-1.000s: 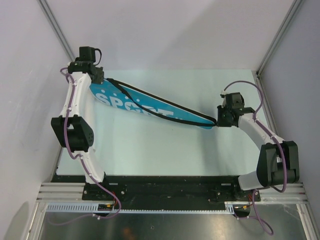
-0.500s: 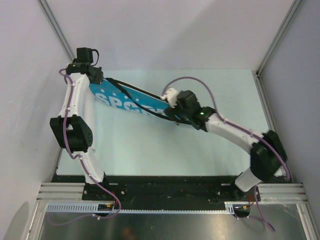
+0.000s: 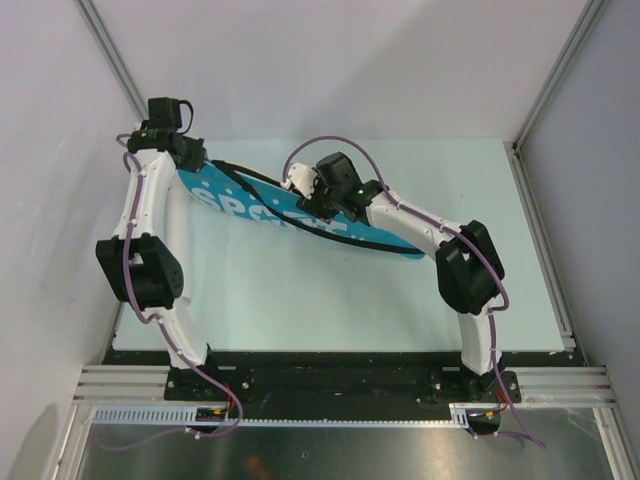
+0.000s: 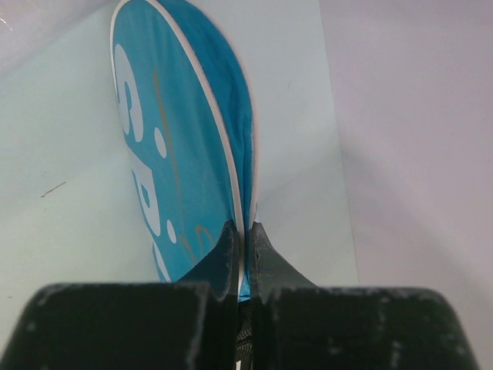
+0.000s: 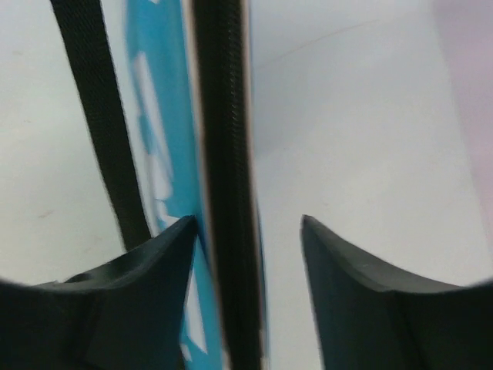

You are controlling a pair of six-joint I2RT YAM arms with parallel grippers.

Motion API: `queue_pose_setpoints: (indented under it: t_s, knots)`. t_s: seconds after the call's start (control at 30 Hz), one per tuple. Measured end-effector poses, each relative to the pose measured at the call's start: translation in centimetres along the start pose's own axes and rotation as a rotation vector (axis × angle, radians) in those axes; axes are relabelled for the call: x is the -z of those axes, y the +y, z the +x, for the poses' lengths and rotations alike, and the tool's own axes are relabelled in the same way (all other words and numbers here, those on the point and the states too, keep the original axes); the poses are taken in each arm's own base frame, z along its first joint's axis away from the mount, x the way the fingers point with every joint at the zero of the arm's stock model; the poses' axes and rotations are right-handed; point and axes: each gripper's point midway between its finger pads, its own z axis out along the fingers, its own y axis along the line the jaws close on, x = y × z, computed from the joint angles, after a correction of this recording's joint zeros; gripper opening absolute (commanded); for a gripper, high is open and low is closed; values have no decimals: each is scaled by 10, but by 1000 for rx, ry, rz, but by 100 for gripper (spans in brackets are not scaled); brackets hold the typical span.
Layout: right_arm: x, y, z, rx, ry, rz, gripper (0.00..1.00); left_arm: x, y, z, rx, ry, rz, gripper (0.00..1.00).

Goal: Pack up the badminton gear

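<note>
The long blue "SPORT" racket bag [image 3: 385, 236] slopes down across the table, wide end held up at the back left. My left gripper [image 3: 189, 160] is at that wide end. In the left wrist view the left gripper [image 4: 243, 230] is shut on the bag's [image 4: 181, 116] white-piped edge. My right gripper [image 3: 308, 200] hovers over the bag's middle. In the right wrist view the right gripper [image 5: 248, 223] is open, and the bag's black edging [image 5: 221, 116] runs between its fingers, close to the left finger [image 5: 166, 254]. The blue panel [image 5: 158, 131] lies to the left of the edging.
A loose black strap [image 5: 100, 108] of the bag hangs over the pale table [image 3: 300, 300] to the left of the right fingers. Grey walls [image 3: 60, 150] stand close on the left, back and right. The black base rail [image 3: 330, 375] runs along the near edge.
The right arm has swung left from the bag's narrow right end to its middle, and its gripper has opened. The left gripper and the bag have stayed put.
</note>
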Motion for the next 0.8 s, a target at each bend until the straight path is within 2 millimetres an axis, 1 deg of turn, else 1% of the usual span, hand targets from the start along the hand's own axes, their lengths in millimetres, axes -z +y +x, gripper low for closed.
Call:
queue_pose_setpoints:
  t_s: [0.03,0.07,0.13,0.17,0.2,0.23,0.27,0.3,0.37,0.4,0.47,0.53,0.6,0.7,0.8]
  knots:
    - [-2,4,0,5,-7,-26,47,1,0,2,-14,9,5,0]
    - [-4,9,0,2,-12,-49,30,2,1,3,-31,16,9,2]
    - [-9,20,0,2,-20,-101,16,4,1,7,-70,38,21,5]
    - [-11,25,2,-7,-16,-120,0,6,1,9,-93,50,28,10]
    - [-12,28,3,-7,-12,-133,0,7,1,11,-116,63,37,13]
    - [-11,32,5,-11,-2,-142,0,7,1,13,-139,70,46,23]
    - [-11,33,6,-11,3,-145,0,6,0,14,-163,75,59,48]
    - [-11,32,6,-9,5,-143,0,7,0,15,-182,78,69,58]
    - [-11,27,7,1,8,-118,0,11,0,24,-228,113,104,76]
    - [-11,23,8,7,11,-98,0,16,2,30,-252,133,116,80]
    - [-8,17,14,25,23,-59,0,26,7,40,-297,162,142,95]
    - [-2,9,22,39,40,-27,0,39,7,44,-336,170,178,97]
    - [4,-5,35,58,68,21,0,54,7,45,-369,165,217,98]
    - [13,-34,59,95,120,107,0,74,9,42,-410,143,272,99]
    - [17,-68,84,162,165,218,0,96,13,40,-439,106,338,100]
